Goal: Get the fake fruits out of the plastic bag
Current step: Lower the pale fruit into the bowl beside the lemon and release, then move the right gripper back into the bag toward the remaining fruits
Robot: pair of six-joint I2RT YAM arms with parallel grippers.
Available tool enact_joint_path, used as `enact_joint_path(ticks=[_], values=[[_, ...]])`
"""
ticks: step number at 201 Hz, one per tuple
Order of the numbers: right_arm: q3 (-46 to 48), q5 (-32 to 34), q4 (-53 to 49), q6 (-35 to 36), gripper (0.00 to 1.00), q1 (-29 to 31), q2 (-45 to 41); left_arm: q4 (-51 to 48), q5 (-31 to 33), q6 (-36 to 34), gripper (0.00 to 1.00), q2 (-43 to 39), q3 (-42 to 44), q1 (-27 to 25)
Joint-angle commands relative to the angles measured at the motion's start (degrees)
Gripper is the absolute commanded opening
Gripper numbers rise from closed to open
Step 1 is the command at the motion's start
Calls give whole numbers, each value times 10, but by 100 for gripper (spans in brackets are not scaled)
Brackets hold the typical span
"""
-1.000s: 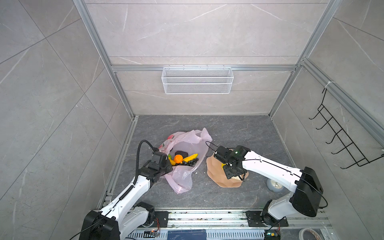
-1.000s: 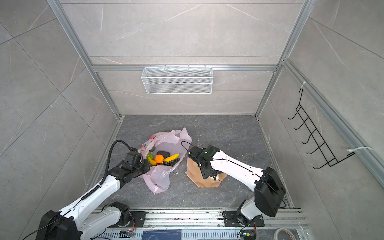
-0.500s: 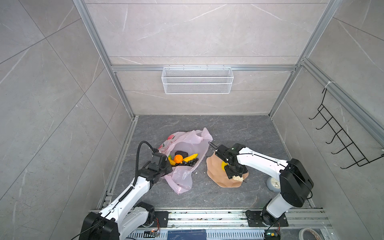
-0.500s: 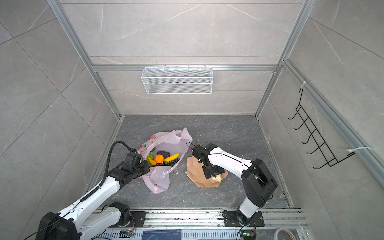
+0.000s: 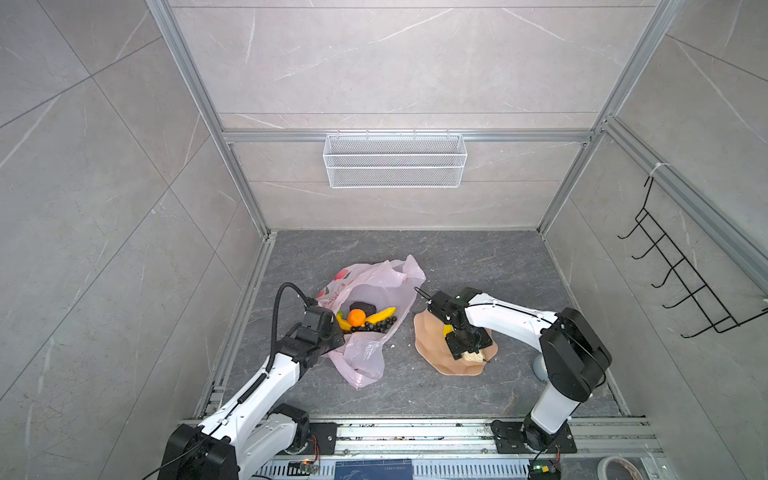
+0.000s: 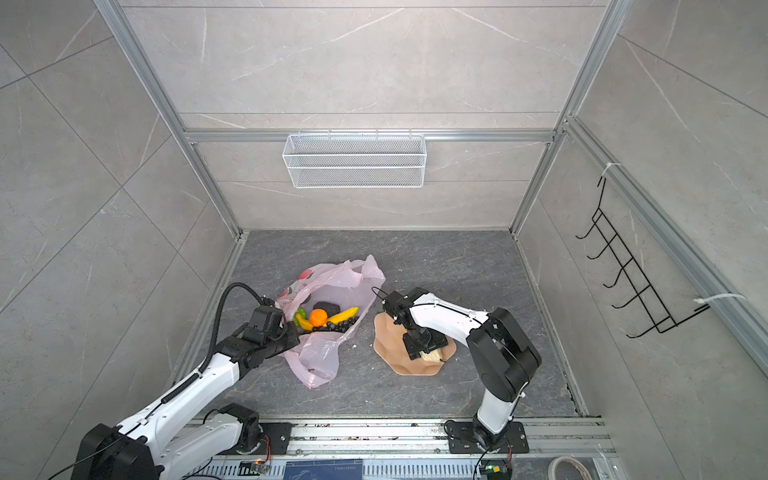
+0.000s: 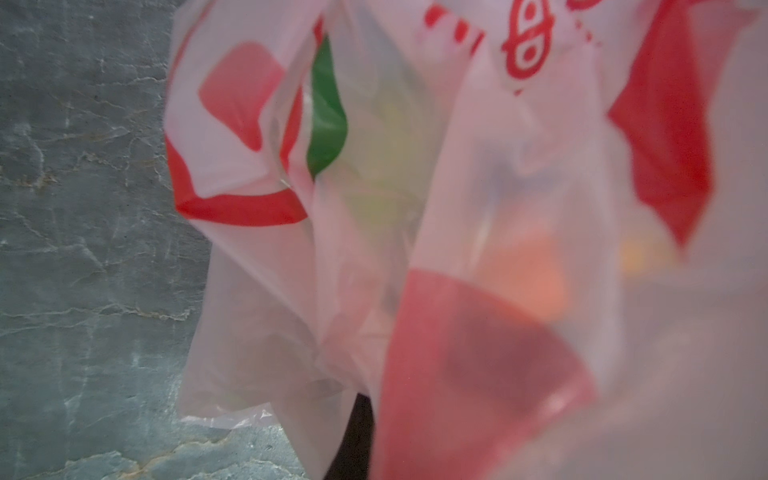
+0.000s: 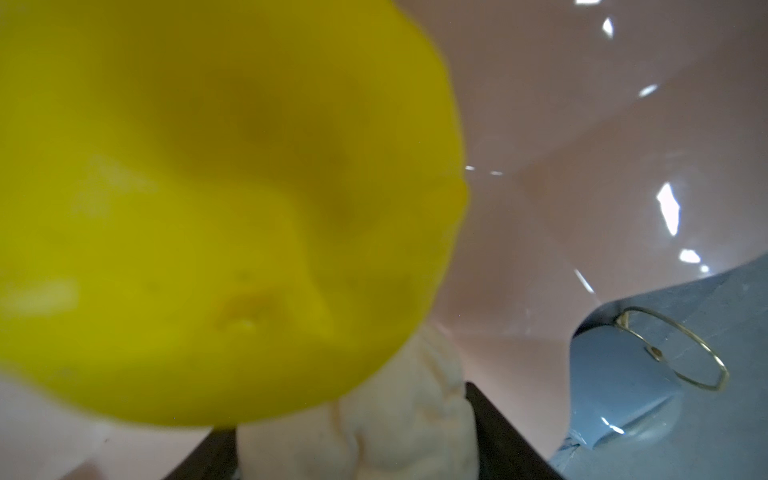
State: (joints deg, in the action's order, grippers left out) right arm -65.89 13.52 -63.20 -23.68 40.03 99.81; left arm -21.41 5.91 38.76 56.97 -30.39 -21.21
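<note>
Two grippers work low over a dark grey stone floor (image 5: 457,266). The left gripper (image 5: 338,338) is clamped tight on the near rim of the plastic bag (image 5: 374,286), holding its mouth up and open. In the left wrist view the pale pink film with red and green print fills nearly everything (image 7: 498,166).

The right gripper (image 5: 467,351) points down over a peach-coloured scalloped plate (image 5: 428,336). In the right wrist view its dark fingers (image 8: 498,440) stand on either side of a cream lumpy piece (image 8: 374,415) that rests on the plate. Whether they press it or stand loose cannot be told. A yellow fruit (image 8: 208,187), blurred and very close to the lens, lies on the plate touching the cream piece. Just beyond the plate's edge sits a pale blue-grey object (image 8: 615,374) with a thin gold wire loop.

Inside the open bag, in both top views, lie an orange (image 5: 356,318), a banana (image 5: 380,316), a dark grape bunch (image 5: 374,327) and a dark oval piece (image 5: 362,307). A green fruit (image 6: 298,314) shows at the rim nearest the left gripper. The bag lies left of the plate, near it but apart.

On the back wall hangs a white wire basket (image 5: 395,160). A black hook rack (image 5: 681,282) hangs on the right wall.
</note>
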Motion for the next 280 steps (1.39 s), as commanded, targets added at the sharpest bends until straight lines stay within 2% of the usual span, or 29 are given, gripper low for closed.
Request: enact_joint_path(ticks=[1,111,141,174,193,215,232,242,257,280], values=[[-2,5,-4,8,74,-3,7,-2,13,-14,0,-5,-1,3],[-12,4,-22,10,85,-2,-34,1,10,-13,0,-1,-1,3],[-32,4,-52,6,87,0,-75,-5,16,-15,0,-1,-2,4],[-76,13,-74,-14,87,28,-134,-6,20,-15,0,-4,2,4],[-108,25,-68,-29,84,65,-151,-9,13,-15,0,-5,-1,4],[-152,28,-26,-33,80,133,-158,-18,11,-14,0,-13,-4,3],[-183,-10,30,-26,78,172,-152,-35,14,-17,0,-28,-10,3],[-196,-31,76,-28,76,186,-144,-46,19,-18,4,-40,-11,3],[-206,-74,153,-27,74,196,-124,-52,23,-16,16,-58,-9,4],[-236,-97,223,-34,73,197,-62,-53,10,-10,21,-69,-7,3]])
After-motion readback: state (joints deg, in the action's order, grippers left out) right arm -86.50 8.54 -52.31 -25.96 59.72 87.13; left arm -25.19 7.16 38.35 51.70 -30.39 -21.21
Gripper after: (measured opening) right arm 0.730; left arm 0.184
